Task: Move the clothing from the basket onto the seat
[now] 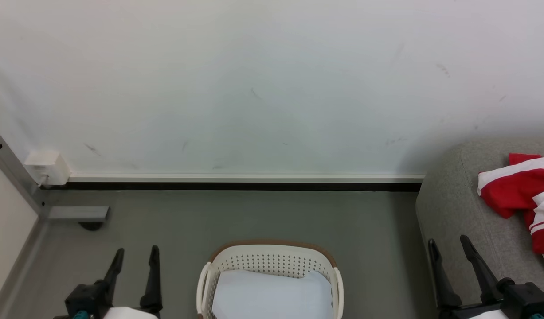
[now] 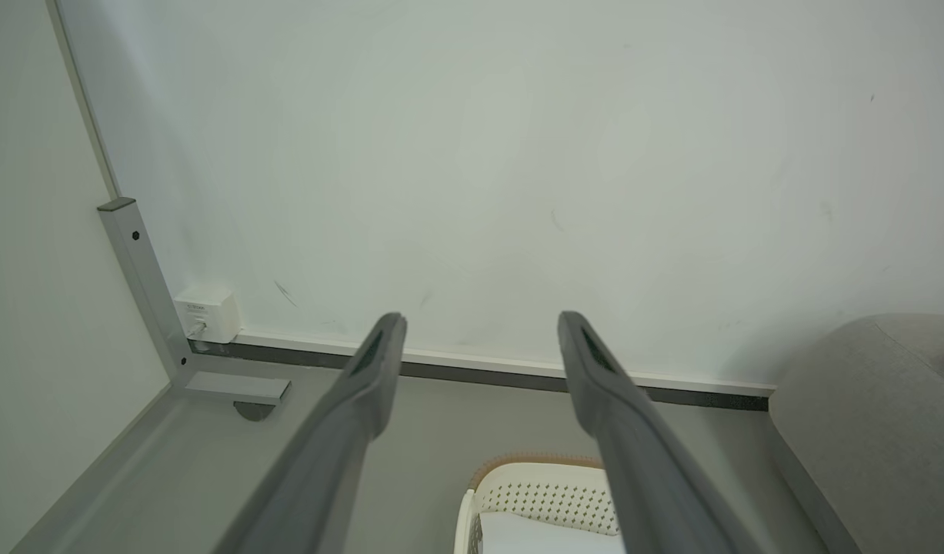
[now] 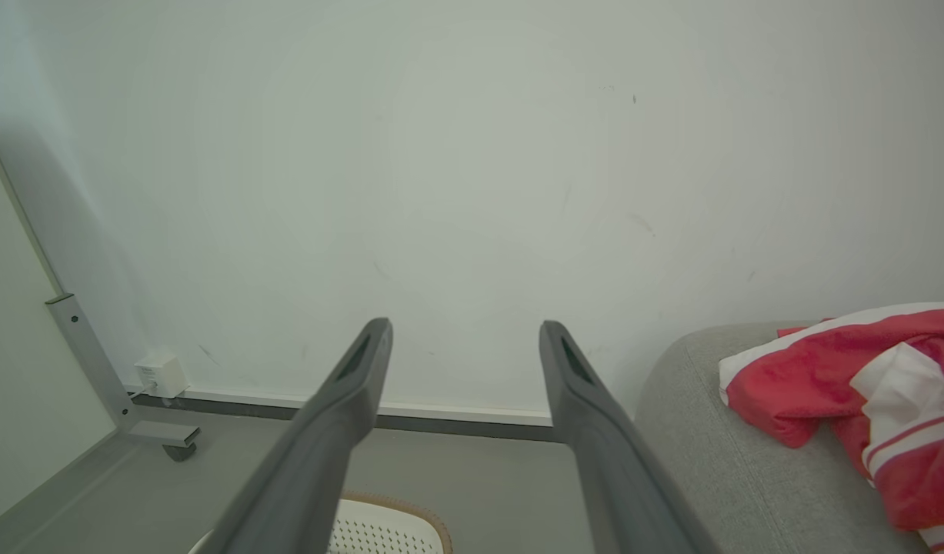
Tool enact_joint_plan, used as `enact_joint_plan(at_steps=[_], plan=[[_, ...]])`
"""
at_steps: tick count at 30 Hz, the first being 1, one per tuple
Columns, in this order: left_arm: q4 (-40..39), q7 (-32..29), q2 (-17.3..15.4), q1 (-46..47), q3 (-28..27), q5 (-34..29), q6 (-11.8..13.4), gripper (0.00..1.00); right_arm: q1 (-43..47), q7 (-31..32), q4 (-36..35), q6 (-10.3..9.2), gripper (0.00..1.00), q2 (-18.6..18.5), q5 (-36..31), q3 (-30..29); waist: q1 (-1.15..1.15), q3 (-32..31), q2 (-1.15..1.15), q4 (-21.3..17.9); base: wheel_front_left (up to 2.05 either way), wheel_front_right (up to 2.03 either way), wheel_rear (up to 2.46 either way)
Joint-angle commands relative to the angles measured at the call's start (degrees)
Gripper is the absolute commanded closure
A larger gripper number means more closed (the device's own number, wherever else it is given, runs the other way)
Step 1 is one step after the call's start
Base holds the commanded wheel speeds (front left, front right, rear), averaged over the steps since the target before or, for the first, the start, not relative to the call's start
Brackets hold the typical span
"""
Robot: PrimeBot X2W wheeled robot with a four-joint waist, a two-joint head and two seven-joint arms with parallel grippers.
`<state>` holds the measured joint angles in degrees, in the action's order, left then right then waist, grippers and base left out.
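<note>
**Plainly Apart: Red Clothing on the Seat, Both Grippers Spread and Empty**

Well, we saw the clothing (image 1: 515, 190) lying crumpled on the seat (image 1: 458, 208) at the right, red folds with white bands and striped trim (we could not tell one garment from another in the heap). The basket (image 1: 272, 261) stood on the grey floor (image 1: 263, 217) between our two arms, and a pale bluish-white sheet (image 1: 272, 294) lay inside it. A strip of floor separated the basket from the seat.

Our left gripper (image 1: 137, 249) hung low to the left of the basket, fingers spread wide with nothing between them. Our right gripper (image 1: 448, 239) showed against the seat's rounded near corner, likewise spread and holding nothing (whether it touched the fabric we could not tell).

Both pointed toward the white wall (image 1: 272, 88), which carried a few dark scuffs. Along its foot ran a pale skirting strip (image 1: 245, 178) over a dark band. At the far left a grey metal post (image 1: 12, 170) slanted down to a flat foot (image 1: 79, 213) on the floor, with a small white box (image 1: 48, 167) at the wall's base just beside it.
</note>
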<state>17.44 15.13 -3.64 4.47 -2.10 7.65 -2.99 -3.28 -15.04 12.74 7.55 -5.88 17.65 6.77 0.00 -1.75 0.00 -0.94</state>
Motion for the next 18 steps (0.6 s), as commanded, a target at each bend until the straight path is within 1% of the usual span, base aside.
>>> enact_joint_plan(at_steps=[1,5,6,10,18], plan=[[0.11,0.02,0.09,0.51,-0.33,-0.52,-0.12,0.0,-0.14,-0.17,0.16,-0.13,0.0,-0.47,0.19,-0.09,0.0,-0.01,0.0,0.02,0.0,0.0,0.0],[0.49,0.02,0.25,0.48,-0.5,-0.76,-0.6,0.0,-0.4,-0.17,0.85,-0.13,0.0,-0.47,0.29,-0.02,0.0,-0.07,0.0,0.02,0.0,0.0,0.0],[0.51,0.0,0.37,0.06,-0.4,-0.1,-0.55,1.0,-0.08,0.0,0.65,0.0,1.0,-0.01,0.01,0.08,0.0,-0.08,0.0,0.01,0.0,0.0,0.0],[2.2,-0.46,0.96,-0.69,-0.59,0.71,-0.6,1.0,0.79,0.36,1.93,0.01,1.0,0.49,0.74,0.16,0.0,-0.09,0.0,0.01,0.0,0.0,0.0],[2.0,-3.33,0.93,0.02,-1.51,9.95,-1.04,1.0,0.33,2.63,1.81,0.0,1.0,0.68,9.1,-1.25,0.0,0.04,0.0,0.07,0.0,0.0,0.0]])
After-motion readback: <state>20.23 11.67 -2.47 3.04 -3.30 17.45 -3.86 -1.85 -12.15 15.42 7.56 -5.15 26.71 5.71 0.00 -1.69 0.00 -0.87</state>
